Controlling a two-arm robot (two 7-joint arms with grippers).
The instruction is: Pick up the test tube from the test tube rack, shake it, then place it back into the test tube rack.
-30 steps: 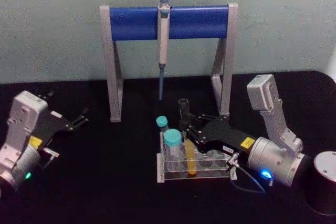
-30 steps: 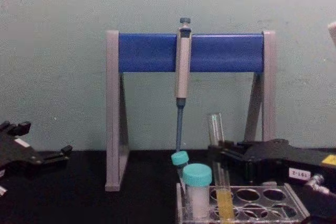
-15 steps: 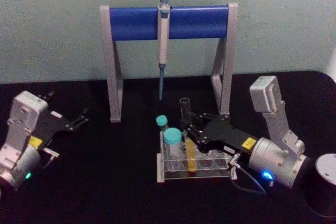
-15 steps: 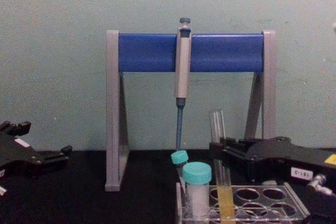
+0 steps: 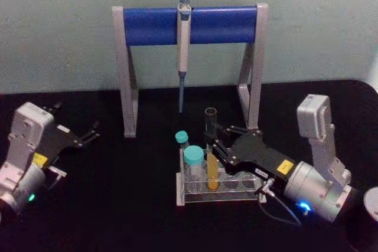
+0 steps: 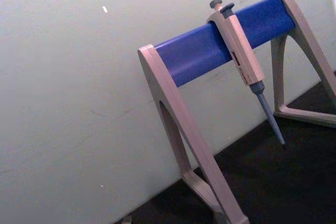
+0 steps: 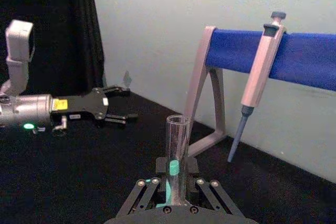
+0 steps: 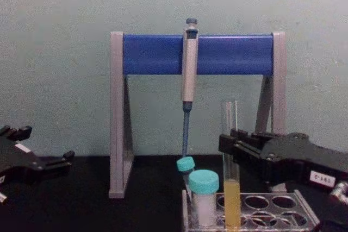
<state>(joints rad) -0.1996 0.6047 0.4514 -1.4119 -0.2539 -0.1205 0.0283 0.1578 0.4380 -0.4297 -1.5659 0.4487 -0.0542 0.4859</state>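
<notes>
Right gripper: the right gripper reaches in from the right, level with the table, jaws clenched on the test tube at about mid-height.
Tube position: between the jaws. Clear open mouth stands well above the fingers, yellow liquid hangs below them.
Long axis: upright, close to vertical in the chest view, crossing the gripper's line of reach roughly square.
Tube versus rack: the test tube rack sits directly beneath the gripper. The round bottom reads as down inside a front-row hole, not yet clear of the top plate.
Neighbours: two teal-capped vials stand just beyond the fingertips, on the far side of the tube from the gripper body. The nearer one is close beside the tube.
Left gripper: the left gripper is parked low, well away on the opposite side, fingers spread, holding nothing.
Nearer arm: the right, already on the tube.
Behind the fingertips: pipette stand with the pipette hanging, its tip well apart from the tube mouth.
Step, my reading: the lift-out, with the shake to follow.
Move turns on: travel straight up along the tube's own axis until the bottom clears the hole. Any sideways lean risks binding on the plate or nudging the vial.
</notes>
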